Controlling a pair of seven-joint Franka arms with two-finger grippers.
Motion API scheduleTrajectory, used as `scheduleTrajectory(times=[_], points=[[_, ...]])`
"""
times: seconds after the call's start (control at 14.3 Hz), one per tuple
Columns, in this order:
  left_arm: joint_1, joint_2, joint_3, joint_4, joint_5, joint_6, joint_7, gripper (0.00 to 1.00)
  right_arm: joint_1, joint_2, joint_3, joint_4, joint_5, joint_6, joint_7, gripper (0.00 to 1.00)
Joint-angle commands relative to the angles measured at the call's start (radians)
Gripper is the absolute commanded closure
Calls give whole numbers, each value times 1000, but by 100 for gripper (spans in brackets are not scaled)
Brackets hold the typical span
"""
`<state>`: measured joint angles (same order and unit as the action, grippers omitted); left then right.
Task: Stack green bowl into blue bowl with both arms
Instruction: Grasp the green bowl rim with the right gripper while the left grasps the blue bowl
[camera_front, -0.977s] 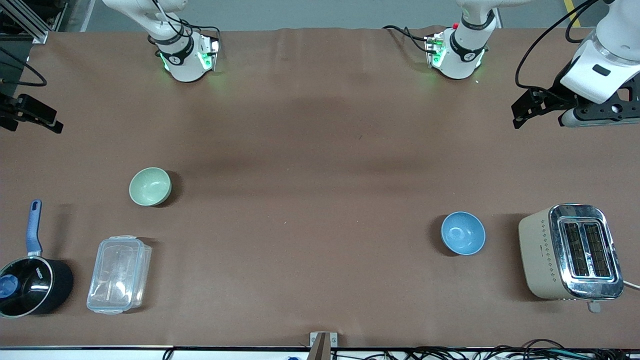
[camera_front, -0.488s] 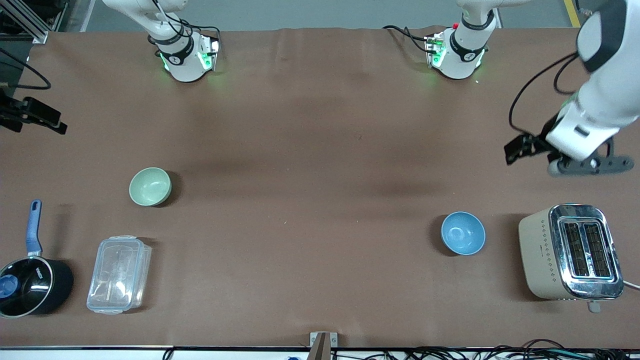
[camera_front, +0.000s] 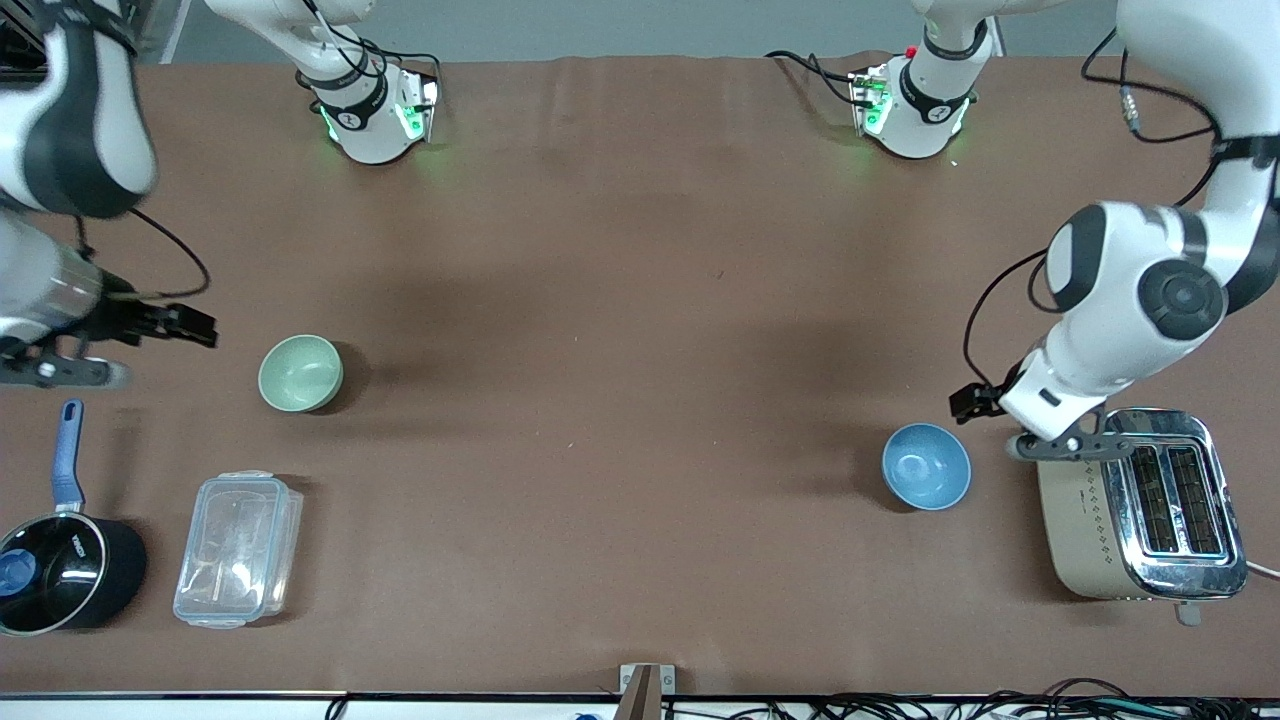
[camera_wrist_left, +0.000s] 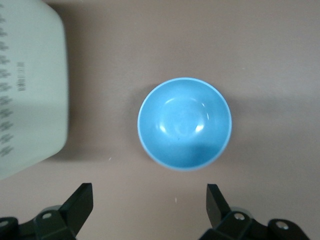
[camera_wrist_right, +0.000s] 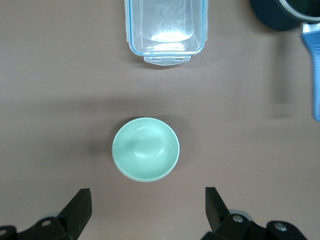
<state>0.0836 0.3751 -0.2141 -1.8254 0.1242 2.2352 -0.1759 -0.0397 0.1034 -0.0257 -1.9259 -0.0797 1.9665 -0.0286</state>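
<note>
1. Green bowl (camera_front: 300, 372) is sitting empty toward the right arm's end in the front view, well apart from blue bowl (camera_front: 926, 466) beside toaster (camera_front: 1140, 503). Nothing's being held yet, so stacking is all still to do.
2. Left wrist view: left gripper (camera_wrist_left: 149, 205) is hanging wide open, empty, w/ blue bowl just off its fingers.
3. Right wrist view: right gripper (camera_wrist_right: 148, 207) is hanging wide open, empty, near green bowl; plastic container (camera_wrist_right: 166, 30) and saucepan (camera_wrist_right: 292, 20) are lying past it.
</note>
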Motion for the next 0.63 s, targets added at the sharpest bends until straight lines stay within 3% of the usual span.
scheduleTrajectory(times=[0.0,0.21,0.28,0.56], points=[[44,71,-2,-5,21,78,-48,0,-15,-30,3,-216,-47,232,-39,0],[59,146,-1,-5,22,141,-66,1,-52,59,-6,-315,-52,469,-83,0],[61,163,-1,-5,22,162,-66,7,-58,84,-13,-353,-52,562,-99,0],[70,209,-2,5,20,210,-77,55,-60,157,-25,-438,-54,776,-129,3]])
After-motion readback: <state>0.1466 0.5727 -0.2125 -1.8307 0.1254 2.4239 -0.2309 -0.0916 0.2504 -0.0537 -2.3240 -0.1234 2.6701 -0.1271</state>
